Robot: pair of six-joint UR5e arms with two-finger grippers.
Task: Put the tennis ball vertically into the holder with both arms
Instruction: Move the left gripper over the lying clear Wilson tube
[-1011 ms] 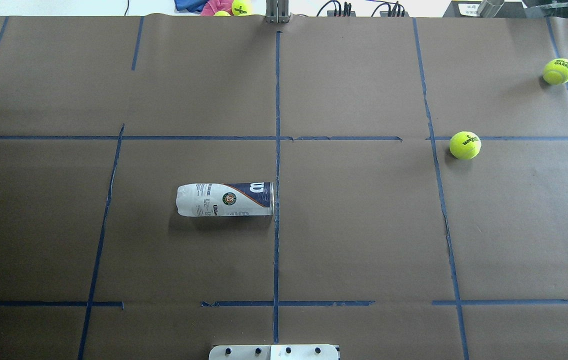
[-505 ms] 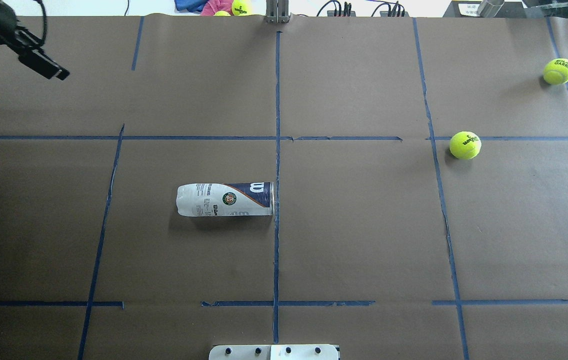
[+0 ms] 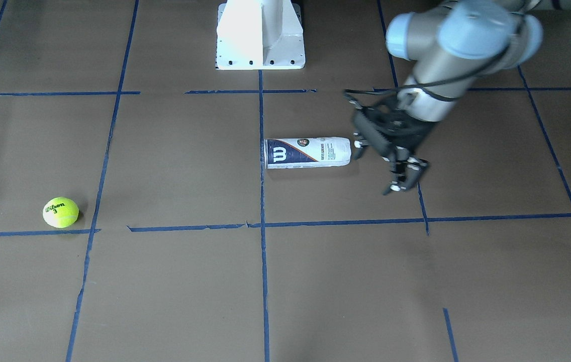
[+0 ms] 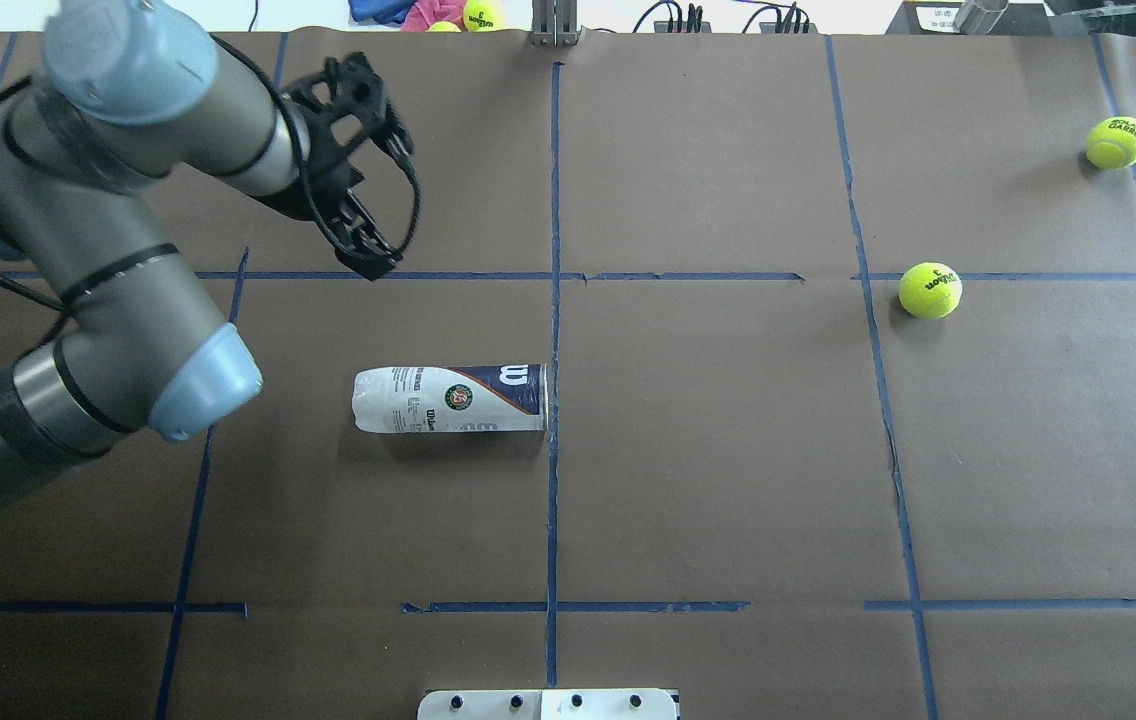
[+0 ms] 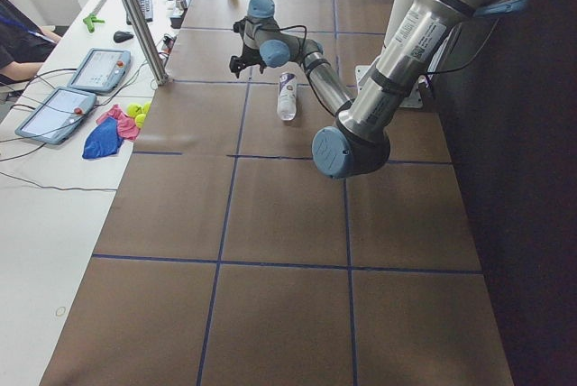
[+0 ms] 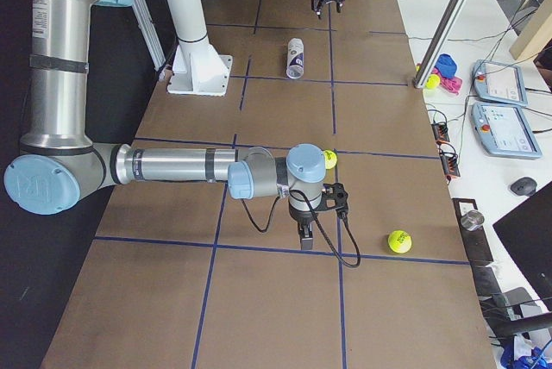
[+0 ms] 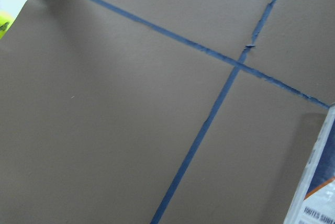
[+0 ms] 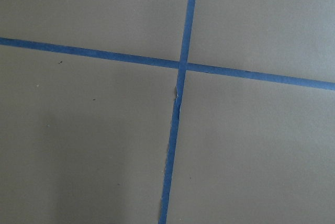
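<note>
The holder [image 4: 450, 399] lies on its side near the table's middle, its navy "W" end at the centre tape line; it also shows in the front view [image 3: 308, 153] and at the left wrist view's edge [image 7: 319, 182]. The tennis ball [image 4: 930, 290] printed "Wilson 3" [image 3: 61, 212] rests far off on the right half. My left gripper [image 4: 368, 262] hangs open and empty above the table, beyond the holder's closed end [image 3: 406, 177]. My right gripper [image 6: 304, 238] shows only in the right side view, pointing down just short of the ball [image 6: 329, 159]; it is empty, but I cannot tell whether it is open or closed.
A second yellow ball [image 4: 1118, 142] sits at the far right corner. The white pedestal base [image 3: 260, 35] stands at the robot's edge. Cloths and more balls [image 4: 428, 12] lie past the far edge by a metal post [image 4: 555, 25]. A person's arm [image 5: 18, 39] shows at the side desk.
My left arm has swung in from the upper left corner toward the table's middle, bringing its gripper closer to the holder. The holder and both balls have stayed put.
</note>
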